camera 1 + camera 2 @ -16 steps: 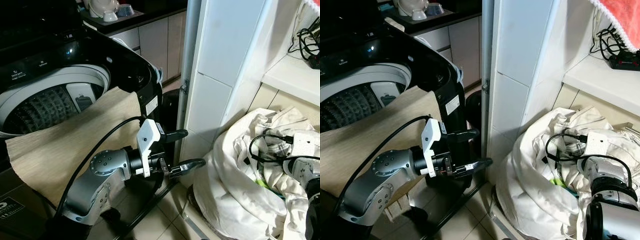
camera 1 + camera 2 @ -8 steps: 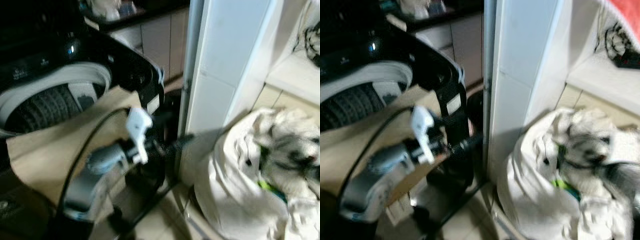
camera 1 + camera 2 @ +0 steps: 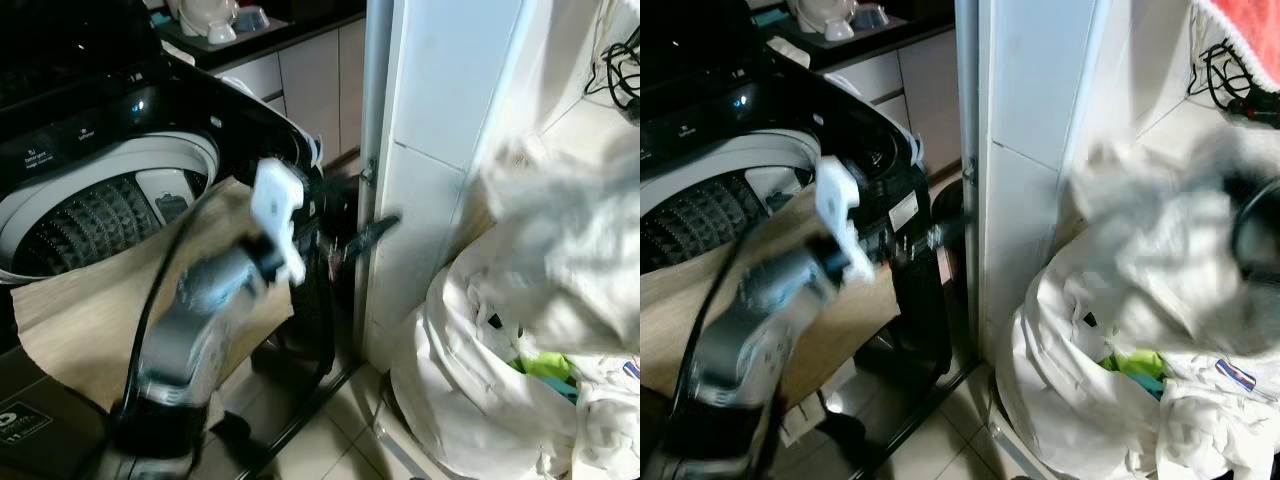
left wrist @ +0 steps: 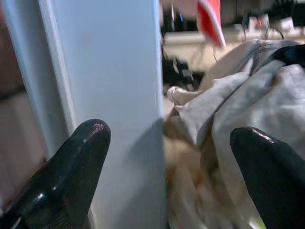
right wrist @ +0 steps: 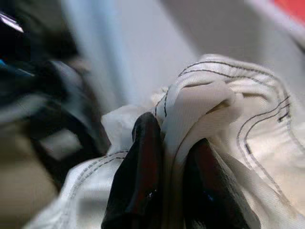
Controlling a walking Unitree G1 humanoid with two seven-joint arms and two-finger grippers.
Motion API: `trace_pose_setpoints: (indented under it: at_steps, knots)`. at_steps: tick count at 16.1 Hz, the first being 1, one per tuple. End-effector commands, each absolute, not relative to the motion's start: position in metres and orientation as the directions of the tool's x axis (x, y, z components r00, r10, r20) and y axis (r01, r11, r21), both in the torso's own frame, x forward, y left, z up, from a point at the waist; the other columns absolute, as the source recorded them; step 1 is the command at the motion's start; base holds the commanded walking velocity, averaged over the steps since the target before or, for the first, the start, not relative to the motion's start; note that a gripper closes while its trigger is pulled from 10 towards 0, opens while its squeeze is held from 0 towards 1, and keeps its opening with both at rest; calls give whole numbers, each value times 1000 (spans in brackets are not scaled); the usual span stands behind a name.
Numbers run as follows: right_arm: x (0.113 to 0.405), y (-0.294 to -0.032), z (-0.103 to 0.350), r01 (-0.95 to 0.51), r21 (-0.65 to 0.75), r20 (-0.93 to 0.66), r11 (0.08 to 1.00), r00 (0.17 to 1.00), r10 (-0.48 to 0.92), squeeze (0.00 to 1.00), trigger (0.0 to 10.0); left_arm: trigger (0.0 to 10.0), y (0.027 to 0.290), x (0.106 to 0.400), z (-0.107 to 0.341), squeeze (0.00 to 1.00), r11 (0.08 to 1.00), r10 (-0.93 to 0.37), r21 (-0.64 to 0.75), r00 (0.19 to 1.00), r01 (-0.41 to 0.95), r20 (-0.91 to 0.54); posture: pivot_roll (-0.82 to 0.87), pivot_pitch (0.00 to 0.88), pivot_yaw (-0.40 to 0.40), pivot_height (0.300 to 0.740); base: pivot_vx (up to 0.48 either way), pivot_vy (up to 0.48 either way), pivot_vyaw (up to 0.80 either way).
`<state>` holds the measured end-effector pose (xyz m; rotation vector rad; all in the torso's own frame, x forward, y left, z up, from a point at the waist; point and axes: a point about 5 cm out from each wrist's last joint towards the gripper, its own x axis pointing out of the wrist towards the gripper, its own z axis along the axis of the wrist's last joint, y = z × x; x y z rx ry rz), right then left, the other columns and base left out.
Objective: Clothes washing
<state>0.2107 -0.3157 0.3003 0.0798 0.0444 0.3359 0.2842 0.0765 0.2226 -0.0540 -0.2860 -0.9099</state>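
My right gripper (image 5: pixel 167 160) is shut on a bunched white garment with dark stitching (image 5: pixel 209 100). That garment (image 3: pixel 560 250) hangs blurred above the heap of white laundry (image 3: pixel 470 400) on the floor at the right, where a green piece (image 3: pixel 545 365) shows. The open top-load washing machine (image 3: pixel 100 215) stands at the left, with a beige cloth (image 3: pixel 90 300) draped over its front. My left gripper (image 3: pixel 365 235) is raised between the washer and the white pillar, open, with nothing between its fingers (image 4: pixel 71 171).
A white pillar (image 3: pixel 430 150) stands between the washer and the laundry heap. A shelf with black cables (image 3: pixel 620 70) is at the upper right, under a red towel (image 3: pixel 1240 30). Dishes sit on a counter (image 3: pixel 215 25) behind the washer. The floor is tiled (image 3: pixel 320 450).
My right gripper has risen out of the heap with the white garment in it. My left arm has lifted, its fingers now pointing at the pillar.
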Motion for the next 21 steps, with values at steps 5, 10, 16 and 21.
trace_pose_setpoints:
  at_steps: [5, 10, 16, 21]
  knots:
    - [236, -267, 321, -556, 125, 101, 822, 831, 547, 0, 0, 10000, 60, 293, 280, 1000, 544, -756, 30, 475, 838, 450, -138, 0, 57, 740, 0, 0, 0]
    - [249, -220, 310, -699, 166, 93, 695, 713, 695, 0, 0, 10000, 30, 286, 274, 1000, 414, -835, -40, 397, 909, 380, -121, 0, 39, 740, 0, 0, 0]
    - [251, -203, 315, -739, 182, 146, 648, 672, 726, 0, 0, 10000, 22, 299, 238, 0, 525, -842, -7, 521, 851, 138, -121, 0, 44, 740, 0, 0, 0]
    - [250, -197, 315, -738, 194, 152, 646, 674, 723, 0, 0, 0, 25, 302, 238, 0, 532, -837, -15, 528, 847, 141, -124, 0, 50, 740, 0, 0, 0]
